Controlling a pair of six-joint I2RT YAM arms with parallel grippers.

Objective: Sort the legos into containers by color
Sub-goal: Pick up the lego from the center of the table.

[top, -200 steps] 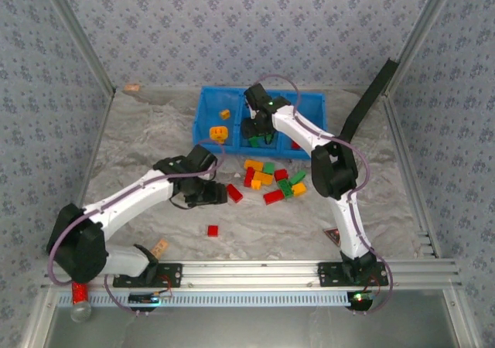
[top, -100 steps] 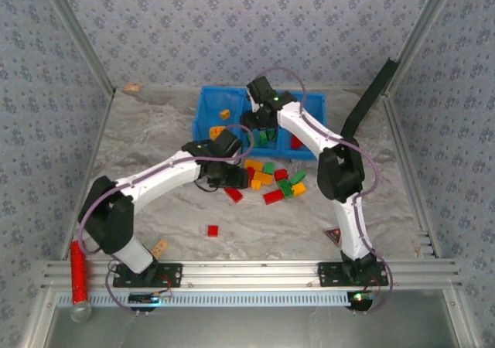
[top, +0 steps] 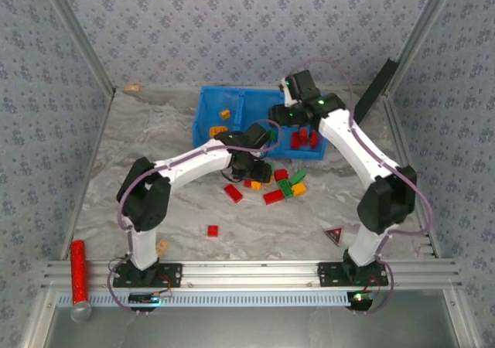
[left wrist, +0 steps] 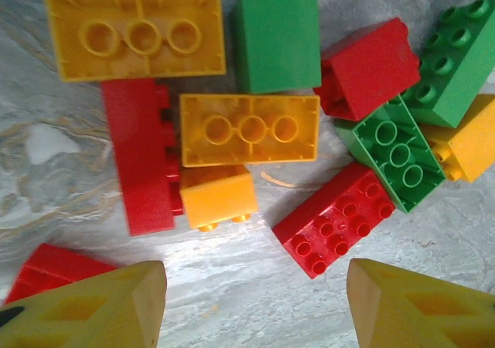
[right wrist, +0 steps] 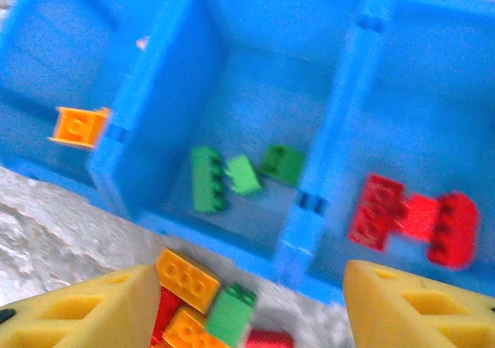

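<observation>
While the left end effector [left wrist: 255, 305] hangs spread and empty above the loose pile of legos [top: 272, 196] on the worktop [top: 131, 139], I judge the step in hand to be choosing one brick and closing on it cleanly. Nearest the gap between its fingers lies a red two-by-four brick [left wrist: 332, 220], studs up and set diagonally, with a green brick [left wrist: 396, 156] just beside its far corner. I would turn the wrist until the fingers face its long sides and drop straight down. I would close only once the pads clear the small orange brick [left wrist: 218, 197] on one side and the green one on the other, since a skewed pinch could spin it out. The right end effector [right wrist: 247, 305] is also spread, holding nothing, above the near wall of the blue tray [right wrist: 340, 93]. Its compartments hold orange, green and red bricks, left to right in that wrist view. This one belongs with the red bricks [right wrist: 414, 220].
</observation>
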